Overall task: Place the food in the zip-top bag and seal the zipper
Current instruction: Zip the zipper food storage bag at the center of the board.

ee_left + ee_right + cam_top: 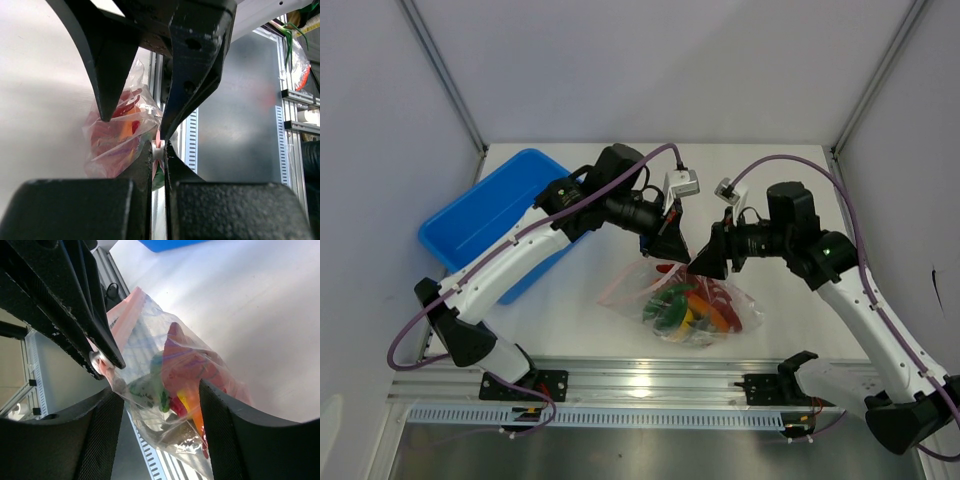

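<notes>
Zip-top bag (632,290), clear crinkly plastic, hangs above white worktop (570,335) between the arms. Left end effector (160,147) clamped on the bag's mouth edge; right end effector (157,390) apart, straddling the bag. Toy food (692,310), red, green and orange pieces, looks inside. Thin pink zipper (125,310): likely sealing step. Left anchors, right should pinch just beside it and slide along a taut strip.

White tabletop (780,165) enclosed by pale grey walls (650,60). Metal frame posts (445,75) seen at 11 and 1 o'clock. Aluminium rail (650,378) mounted at 6 o'clock, light glare reflected on it.
</notes>
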`<state>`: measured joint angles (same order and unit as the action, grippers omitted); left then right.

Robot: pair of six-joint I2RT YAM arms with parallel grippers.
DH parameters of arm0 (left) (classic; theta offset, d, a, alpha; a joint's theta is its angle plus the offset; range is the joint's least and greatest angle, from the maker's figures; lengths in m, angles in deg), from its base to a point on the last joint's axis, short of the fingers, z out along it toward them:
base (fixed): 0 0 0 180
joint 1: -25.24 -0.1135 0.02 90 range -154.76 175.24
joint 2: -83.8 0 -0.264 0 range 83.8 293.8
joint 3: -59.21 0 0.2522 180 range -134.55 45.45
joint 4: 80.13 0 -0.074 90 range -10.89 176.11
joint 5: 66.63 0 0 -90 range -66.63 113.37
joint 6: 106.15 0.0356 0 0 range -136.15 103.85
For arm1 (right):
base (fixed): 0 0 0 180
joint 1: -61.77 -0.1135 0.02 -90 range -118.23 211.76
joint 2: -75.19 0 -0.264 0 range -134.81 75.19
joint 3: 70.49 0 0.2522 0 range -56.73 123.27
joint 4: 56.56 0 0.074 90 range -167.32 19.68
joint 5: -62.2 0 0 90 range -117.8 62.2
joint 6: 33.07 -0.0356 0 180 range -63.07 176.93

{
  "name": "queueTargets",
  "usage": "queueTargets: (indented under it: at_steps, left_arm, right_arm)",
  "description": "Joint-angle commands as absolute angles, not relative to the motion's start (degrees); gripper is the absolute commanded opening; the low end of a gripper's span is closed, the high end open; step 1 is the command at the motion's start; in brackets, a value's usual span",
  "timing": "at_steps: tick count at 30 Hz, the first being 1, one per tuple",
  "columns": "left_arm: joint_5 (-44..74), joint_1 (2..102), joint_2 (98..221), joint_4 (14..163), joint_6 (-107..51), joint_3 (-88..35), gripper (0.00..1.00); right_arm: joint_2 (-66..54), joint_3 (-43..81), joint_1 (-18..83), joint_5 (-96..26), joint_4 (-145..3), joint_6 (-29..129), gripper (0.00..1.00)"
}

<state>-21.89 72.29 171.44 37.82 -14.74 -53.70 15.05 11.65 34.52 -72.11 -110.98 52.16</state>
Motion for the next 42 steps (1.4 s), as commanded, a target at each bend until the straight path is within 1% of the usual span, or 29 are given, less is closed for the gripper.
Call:
queueTargets:
  at_steps: [1, 6, 7, 9, 10, 13, 15, 16, 18, 19, 20, 21, 26, 30, 36, 41, 42]
  left_arm:
    - [-24.6, 71.8, 169.0, 40.8, -15.6, -54.2, 0.01]
    - [-24.6, 71.8, 169.1, 40.8, -15.7, -54.5, 0.01]
    - [-24.5, 71.8, 169.1, 40.8, -15.6, -54.6, 0.01]
    - [-24.4, 71.8, 169.2, 40.8, -15.6, -54.7, 0.00]
    - [-24.4, 71.7, 169.1, 40.8, -16.1, -54.7, 0.00]
    - [-24.3, 71.7, 169.1, 40.8, -17.2, -54.7, 0.00]
    - [-24.3, 71.7, 169.0, 40.8, -17.2, -54.7, 0.01]
    - [-24.2, 71.7, 169.0, 40.8, -17.2, -54.7, 0.01]
    - [-24.1, 71.7, 169.1, 40.7, -17.2, -54.4, 0.00]
    - [-23.9, 71.7, 169.1, 40.7, -17.2, -54.3, 0.01]
    - [-23.9, 71.7, 169.2, 40.4, -17.1, -54.2, 0.01]
    - [-23.7, 71.7, 169.2, 40.3, -17.0, -54.0, 0.01]
    - [-20.9, 71.8, 169.2, 39.1, -16.3, -53.3, 0.01]
    - [-18.5, 71.7, 169.1, 38.0, -16.2, -52.2, 0.06]
    - [-17.6, 71.8, 169.0, 37.2, -16.4, -51.8, 0.10]
    - [-16.9, 71.7, 168.6, 36.5, -16.3, -51.2, 0.15]
    - [-17.0, 71.7, 168.6, 36.5, -16.3, -51.1, 0.14]
  right_arm:
    - [14.8, 11.5, 33.3, -72.6, -107.1, 53.2, 0.63]
    - [14.2, 11.2, 32.2, -75.6, -106.1, 52.3, 0.57]
    - [14.0, 11.2, 32.0, -76.1, -105.8, 52.2, 0.52]
    - [13.8, 10.8, 31.8, -77.0, -105.1, 51.7, 0.47]
    - [13.7, 10.7, 31.8, -77.4, -104.9, 51.7, 0.39]
    - [13.3, 10.0, 31.8, -79.1, -103.9, 50.8, 0.30]
    - [13.3, 9.5, 31.6, -79.4, -103.6, 50.3, 0.27]
    - [13.4, 9.4, 31.7, -79.4, -102.9, 49.7, 0.22]
    - [13.4, 9.4, 31.7, -79.8, -101.9, 48.9, 0.16]
    - [13.6, 9.5, 31.8, -80.4, -101.3, 47.8, 0.07]
    - [13.7, 9.5, 31.8, -80.7, -101.0, 47.4, 0.02]
    - [13.8, 9.9, 31.8, -80.9, -100.2, 46.7, 0.00]
    - [16.3, 9.6, 33.5, -78.6, -98.9, 42.6, 0.00]
    - [19.3, 9.0, 36.5, -76.5, -94.9, 37.6, 0.00]
    - [20.9, 8.8, 37.6, -71.1, -92.0, 29.1, 0.00]
    - [21.9, 8.6, 37.6, -68.6, -92.6, 27.8, 0.00]
    - [21.8, 8.6, 37.8, -70.1, -92.6, 27.9, 0.00]
